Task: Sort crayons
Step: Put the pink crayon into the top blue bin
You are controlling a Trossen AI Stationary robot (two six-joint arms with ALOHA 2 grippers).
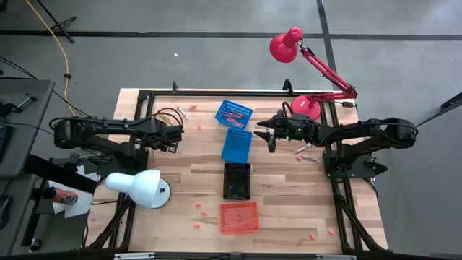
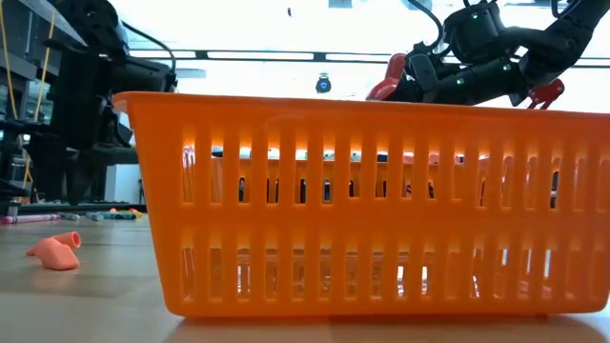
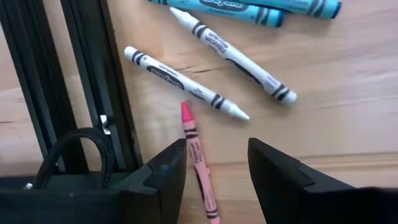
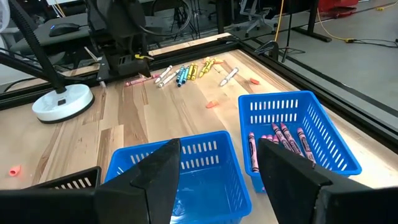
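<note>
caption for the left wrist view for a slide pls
Open left gripper poised over a pink crayon lying between its fingers, two white crayons and blue ones beyond.

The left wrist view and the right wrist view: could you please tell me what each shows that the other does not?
Only the left wrist view shows, up close, a pink crayon lying between the open jaws of the left gripper, with two white crayons just beyond.

Only the right wrist view shows the two blue baskets, one holding pink crayons, the white lamp base and the open right gripper.

Both show the wooden table and loose crayons lying near the black frame.
</note>
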